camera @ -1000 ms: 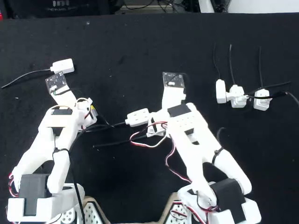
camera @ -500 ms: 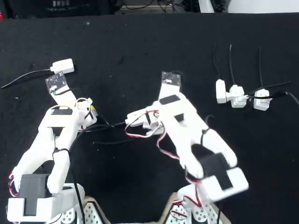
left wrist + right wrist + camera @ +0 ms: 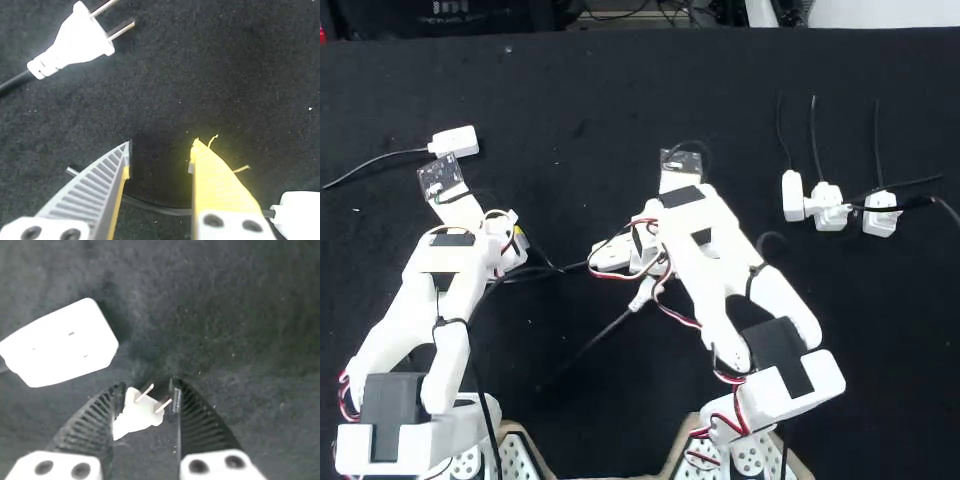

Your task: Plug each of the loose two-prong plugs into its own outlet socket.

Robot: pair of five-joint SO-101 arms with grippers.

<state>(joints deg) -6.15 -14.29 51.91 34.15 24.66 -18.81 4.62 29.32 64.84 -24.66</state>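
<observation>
Right gripper [image 3: 148, 386] clamped on white two-prong plug [image 3: 132, 420], flat prongs; left gripper [image 3: 161, 143] apart

Bright, even light, seemingly from overhead, fills the high view. The black bench [image 3: 580, 90] swallows it and shows hardly any shadow, while the white arms and the plugged sockets [image 3: 830, 205] at two o'clock glare near white. In the right wrist view the white socket [image 3: 60, 350] is washed out, with shade pooling beside it and around the gripped plug [image 3: 132, 420] in the right tool [image 3: 148, 386]. A darker patch lies beneath the left tool [image 3: 161, 144].
</observation>
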